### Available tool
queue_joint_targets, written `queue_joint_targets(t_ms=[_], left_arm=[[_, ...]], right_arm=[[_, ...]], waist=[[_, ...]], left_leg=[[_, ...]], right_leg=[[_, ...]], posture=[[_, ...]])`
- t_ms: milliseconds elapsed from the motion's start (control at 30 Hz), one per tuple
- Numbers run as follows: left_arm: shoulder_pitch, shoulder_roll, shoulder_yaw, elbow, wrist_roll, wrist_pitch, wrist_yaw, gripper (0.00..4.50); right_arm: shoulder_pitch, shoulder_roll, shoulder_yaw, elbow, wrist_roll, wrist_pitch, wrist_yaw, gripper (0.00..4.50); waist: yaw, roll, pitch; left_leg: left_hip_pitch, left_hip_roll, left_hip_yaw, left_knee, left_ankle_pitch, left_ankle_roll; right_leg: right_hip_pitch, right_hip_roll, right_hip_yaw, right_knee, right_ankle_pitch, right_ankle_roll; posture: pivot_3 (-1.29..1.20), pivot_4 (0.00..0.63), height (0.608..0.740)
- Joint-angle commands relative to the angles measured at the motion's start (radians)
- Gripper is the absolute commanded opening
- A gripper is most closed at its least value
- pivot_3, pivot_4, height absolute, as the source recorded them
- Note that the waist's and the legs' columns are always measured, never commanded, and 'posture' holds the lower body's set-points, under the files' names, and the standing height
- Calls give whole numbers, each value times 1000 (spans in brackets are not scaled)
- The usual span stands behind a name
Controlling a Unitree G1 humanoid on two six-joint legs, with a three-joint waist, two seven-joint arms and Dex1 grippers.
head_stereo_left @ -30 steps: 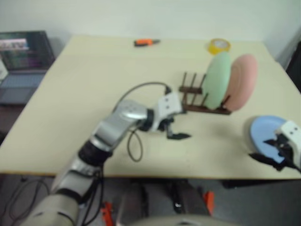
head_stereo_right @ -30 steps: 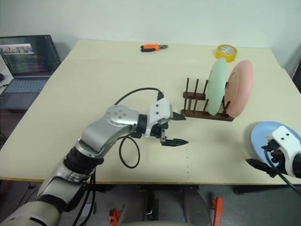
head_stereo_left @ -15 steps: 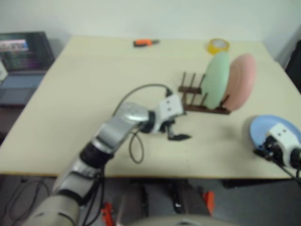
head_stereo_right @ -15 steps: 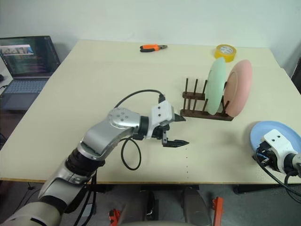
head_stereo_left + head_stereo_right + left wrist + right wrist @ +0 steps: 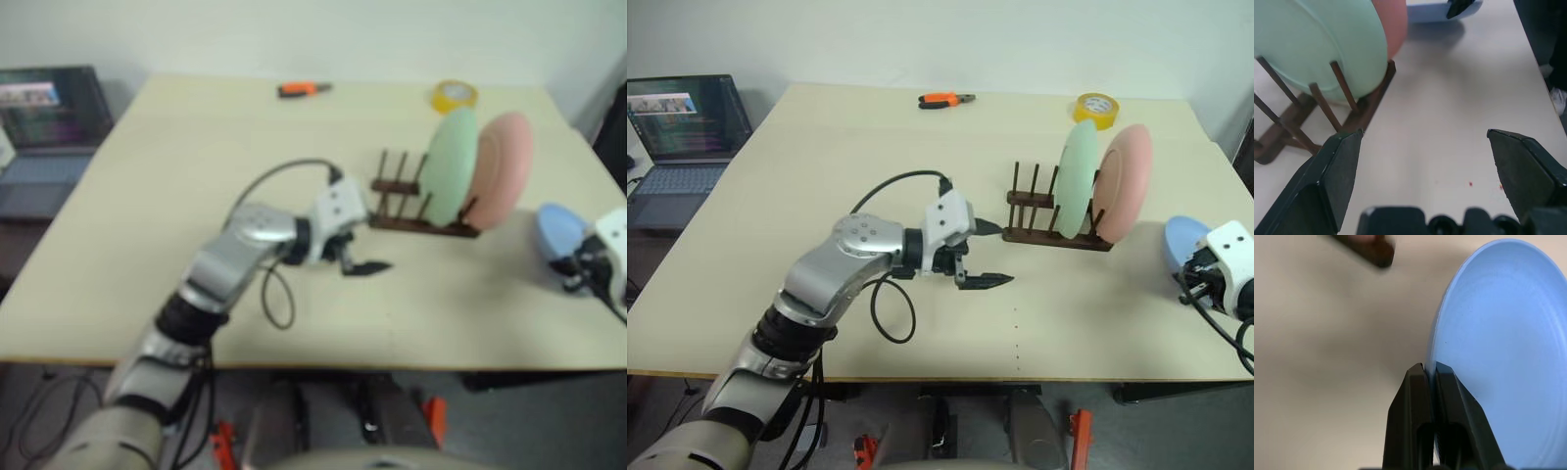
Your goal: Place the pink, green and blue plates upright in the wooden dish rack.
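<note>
Already the wooden dish rack (image 5: 1056,223) holds the green plate (image 5: 1079,180) and pink plate (image 5: 1122,183) upright. The right gripper (image 5: 1431,374), open a second ago, now pinches the blue plate (image 5: 1503,347) by its rim, lifted and tilted. The left gripper (image 5: 1425,169) gapes wide, empty.

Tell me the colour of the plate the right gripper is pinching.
Light blue plate, clamped at its rim by the right gripper; clearest in the right wrist view.

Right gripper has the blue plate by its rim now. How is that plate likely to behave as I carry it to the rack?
The blue plate looks rigid, so it probably won't flex. The right gripper is shut on just a thin edge, so the plate may pivot or slip if swung fast. Its matte surface should help grip somewhat. Round, it could roll between pegs of the wooden dish rack.
</note>
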Motion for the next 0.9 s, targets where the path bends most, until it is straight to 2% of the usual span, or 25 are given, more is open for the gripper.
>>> queue_joint_targets(t_ms=[33, 167, 333, 467, 600, 733, 900], left_arm=[[-29, -20, 38, -7, -19, -36, -4, 4500], [-58, -66, 59, 9, -34, -27, 14, 4500], [-98, -116, 21, -3, -35, 6, 9, 4500], [-142, -131, 56, 34, -34, 10, 34, 4500], [-164, -120, 84, 51, -39, -15, 23, 4500], [-162, -97, 103, 81, -28, -40, 20, 4500], [-120, -12, 151, 111, -7, -52, 33, 4500]], right_arm=[[-29, -3, -88, -35, 27, 25, -16, 25], [-29, -7, -122, -53, 31, 43, -24, 25], [-21, -24, -173, -90, 31, 45, -27, 25], [-81, -57, -257, -111, 40, 67, -46, 25], [-240, -82, -304, -146, 125, 88, -46, 25], [-428, -51, -283, -192, 244, 116, -76, 25], [-756, 138, -193, -238, 465, 103, -187, 25]], waist=[[1, 0, 0], [2, 0, 0], [2, 0, 0], [-1, 3, 0], [-6, 5, 0], [-5, 5, 0], [-16, 5, 1]], left_leg=[[0, 0, 0, 0, 0, 1], [-1, 0, 1, 1, -1, 1], [-1, -1, 1, 2, -1, 2], [-1, -1, 1, 2, -1, 2], [0, 0, 1, 1, -1, 2], [1, 0, 0, 1, -1, 2], [0, 0, 1, 0, -1, 2]], right_leg=[[0, 0, 0, 0, 0, 0], [0, 0, 0, -1, 0, 1], [0, 0, 1, 0, 1, 2], [0, 0, 1, 0, 1, 2], [0, 1, 2, 0, 1, 2], [0, 2, 2, 0, 1, 1], [-1, 2, 4, 0, 1, 2]], posture=[[0, 150, 740], [0, 150, 740], [0, 150, 740], [0, 150, 740], [0, 150, 740], [0, 150, 740], [0, 150, 740]])
